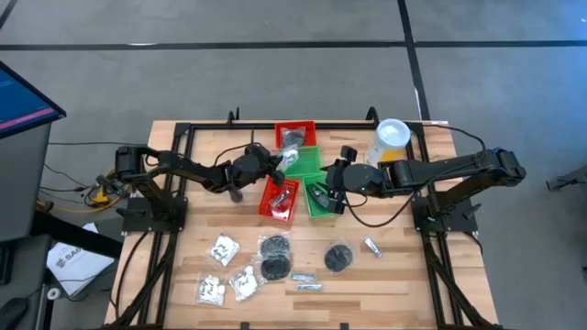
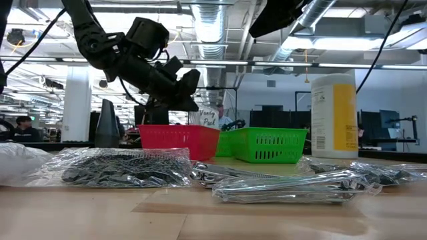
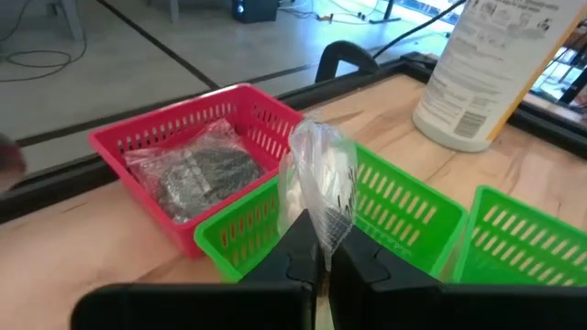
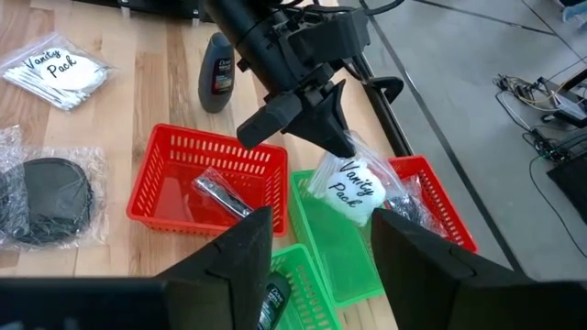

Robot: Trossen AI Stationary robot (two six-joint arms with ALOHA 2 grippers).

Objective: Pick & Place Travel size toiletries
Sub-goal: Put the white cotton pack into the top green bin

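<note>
Evidently the left end effector (image 4: 344,151) had clamped a clear packet (image 4: 348,188) by its top edge, dangling it over the green basket (image 3: 404,215) near the desk's far edge for dropping. The right end effector (image 1: 328,188) hovered beside, fingers spread and empty.

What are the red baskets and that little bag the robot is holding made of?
The red baskets look like glossy moulded plastic, judging by their slotted mesh walls. The packet in the left gripper looks like thin clear plastic film: crinkly, shiny, with white contents showing through.
</note>
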